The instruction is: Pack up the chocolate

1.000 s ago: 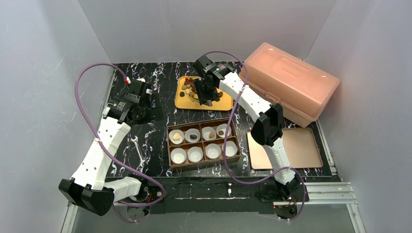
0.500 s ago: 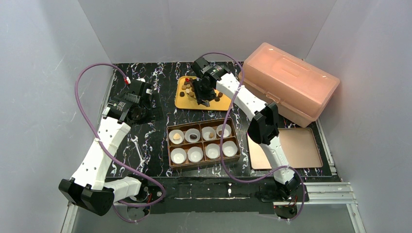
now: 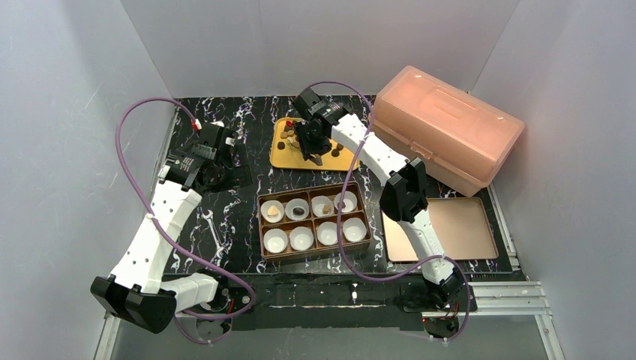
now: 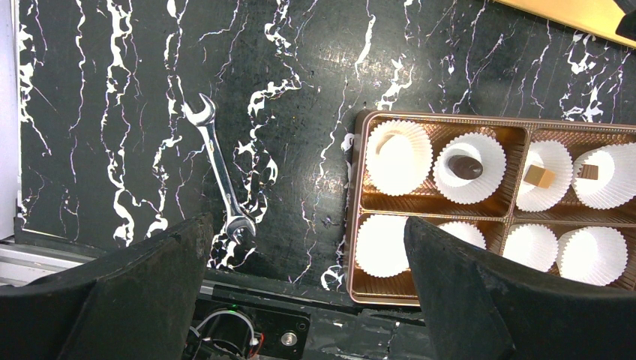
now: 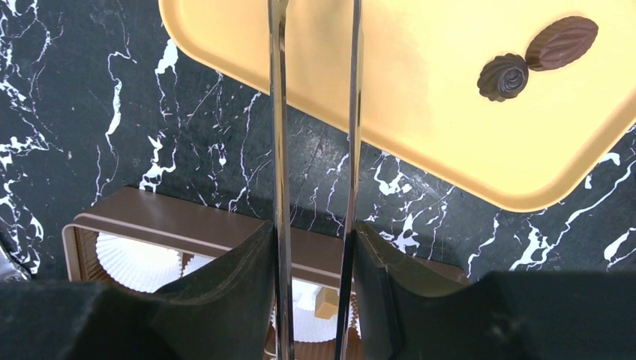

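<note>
The wrench is gleaming as polished metal, like the tongs; the pleated cups are looking like matt white paper; the tray is showing smooth yellow plastic, its chocolate shining faintly.

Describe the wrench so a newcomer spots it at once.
Find the brown compartment box in the middle of the black marble table. Just left of it, not touching, lies a silver wrench, the only loose metal tool on the tabletop.

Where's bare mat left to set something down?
Bare mat between the wrench and the brown box; also the far strip left of the yellow tray. Crowded right: pink toolbox, copper lid, and the right fingers holding tweezers over the tray.
</note>
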You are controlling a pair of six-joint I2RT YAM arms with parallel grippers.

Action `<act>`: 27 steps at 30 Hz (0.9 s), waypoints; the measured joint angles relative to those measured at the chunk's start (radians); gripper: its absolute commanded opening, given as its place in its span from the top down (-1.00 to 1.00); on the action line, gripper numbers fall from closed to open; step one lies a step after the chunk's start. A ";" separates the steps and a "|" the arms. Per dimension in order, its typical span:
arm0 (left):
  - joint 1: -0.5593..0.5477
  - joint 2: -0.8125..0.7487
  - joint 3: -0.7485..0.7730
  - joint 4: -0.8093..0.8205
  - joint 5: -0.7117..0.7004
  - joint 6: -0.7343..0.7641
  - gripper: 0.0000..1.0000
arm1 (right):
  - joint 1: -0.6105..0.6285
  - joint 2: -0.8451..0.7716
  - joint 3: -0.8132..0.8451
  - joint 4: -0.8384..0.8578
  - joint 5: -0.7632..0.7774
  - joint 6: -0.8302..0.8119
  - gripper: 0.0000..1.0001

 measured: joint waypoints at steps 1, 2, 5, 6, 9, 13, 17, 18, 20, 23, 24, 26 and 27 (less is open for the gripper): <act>0.000 0.000 0.000 0.000 0.000 0.000 -0.99 | 0.000 0.005 0.001 0.002 0.001 -0.002 0.06; 0.000 0.000 0.000 0.000 0.000 0.000 -0.99 | 0.000 0.009 0.002 0.003 0.002 -0.003 0.07; 0.000 0.000 0.000 0.000 0.000 0.000 -0.99 | 0.000 0.018 0.002 0.003 0.001 -0.004 0.12; 0.000 0.000 0.000 0.000 0.000 0.000 -0.99 | 0.000 0.020 0.002 0.003 0.001 -0.005 0.14; 0.000 0.000 0.000 0.000 0.000 0.000 -0.99 | 0.000 0.020 0.002 0.003 0.003 -0.005 0.18; 0.000 0.004 0.000 0.000 0.000 0.000 -0.99 | 0.000 0.020 0.002 0.003 0.006 -0.005 0.22; 0.000 0.008 0.001 0.000 0.000 0.000 -0.99 | 0.000 0.020 0.002 0.002 0.011 -0.005 0.26; 0.000 0.008 0.002 0.000 0.000 0.000 -0.99 | 0.000 0.018 0.002 0.001 0.013 -0.004 0.26; 0.000 0.010 0.005 0.000 0.000 0.000 -0.99 | 0.000 0.013 0.002 -0.001 0.017 -0.004 0.29; 0.000 0.017 0.009 0.000 0.000 0.000 -0.99 | 0.000 -0.008 0.002 -0.011 0.021 -0.004 0.30; 0.000 0.021 0.010 0.000 0.000 0.000 -0.99 | 0.000 -0.018 0.002 -0.016 0.021 -0.003 0.31; 0.000 0.026 0.012 0.002 0.000 0.000 -0.99 | -0.001 -0.044 0.002 -0.027 0.021 -0.003 0.32; 0.000 0.027 0.012 0.001 0.000 0.000 -0.99 | -0.001 -0.060 0.002 -0.030 0.021 -0.003 0.32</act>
